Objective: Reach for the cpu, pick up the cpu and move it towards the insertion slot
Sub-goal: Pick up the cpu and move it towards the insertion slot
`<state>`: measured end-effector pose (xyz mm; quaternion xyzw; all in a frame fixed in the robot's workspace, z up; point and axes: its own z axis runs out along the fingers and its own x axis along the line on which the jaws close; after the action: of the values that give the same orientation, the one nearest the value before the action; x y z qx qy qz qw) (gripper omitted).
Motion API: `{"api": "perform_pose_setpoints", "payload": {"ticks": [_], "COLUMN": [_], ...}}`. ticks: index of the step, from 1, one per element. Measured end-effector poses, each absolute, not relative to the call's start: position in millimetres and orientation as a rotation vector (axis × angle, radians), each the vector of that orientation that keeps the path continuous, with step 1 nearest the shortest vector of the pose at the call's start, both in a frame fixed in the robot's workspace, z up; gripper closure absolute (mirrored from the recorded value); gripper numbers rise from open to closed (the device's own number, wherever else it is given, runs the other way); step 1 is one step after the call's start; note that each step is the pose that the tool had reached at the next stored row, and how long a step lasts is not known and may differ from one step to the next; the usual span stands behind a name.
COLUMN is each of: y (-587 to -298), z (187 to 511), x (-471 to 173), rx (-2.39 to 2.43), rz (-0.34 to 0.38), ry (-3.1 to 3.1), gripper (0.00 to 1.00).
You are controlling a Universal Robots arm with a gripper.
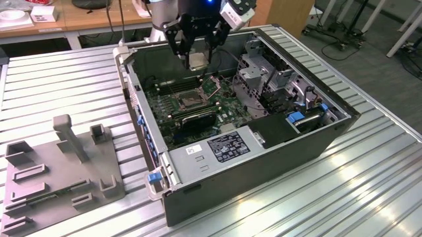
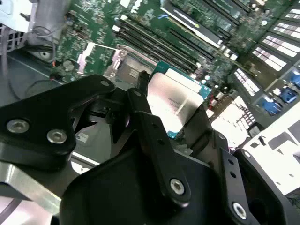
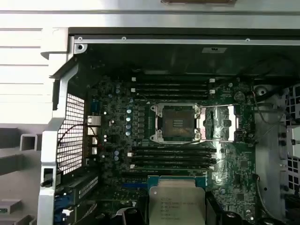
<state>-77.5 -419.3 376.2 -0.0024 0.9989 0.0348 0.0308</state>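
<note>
Black multi-link gripper point(image 1: 198, 49) at the upper centre of the exterior view, clamped on the thin square cpu with its silvery-white metal face point(image 1: 197, 59), held in the air above the open grey metal computer case point(image 1: 264, 163). Same chip point(image 2: 174, 96) pinched between black fingers point(image 2: 140, 101) at the centre of the second wrist view, teal edge showing. Low in the first wrist view, chip point(image 3: 177, 206) over the green motherboard point(image 3: 112, 140). Square dark insertion slot with shiny metal frame point(image 3: 177, 123) at that frame's centre, uncovered, apart from the chip, long black memory slots point(image 3: 171, 158) between them. Grey plastic fixture plate with upright blocks point(image 1: 59, 168) at the lower left of the exterior view, on the ribbed metal table point(image 1: 343, 197).
</note>
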Motion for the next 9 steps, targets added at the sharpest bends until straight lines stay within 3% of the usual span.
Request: {"api": "perform_pose_setpoints", "payload": {"ticks": [9], "y": [-417], "z": [376], "x": [-55], "rx": [-0.008], "rz": [0.137], "ry": [3.051], "gripper": [0.45]}}
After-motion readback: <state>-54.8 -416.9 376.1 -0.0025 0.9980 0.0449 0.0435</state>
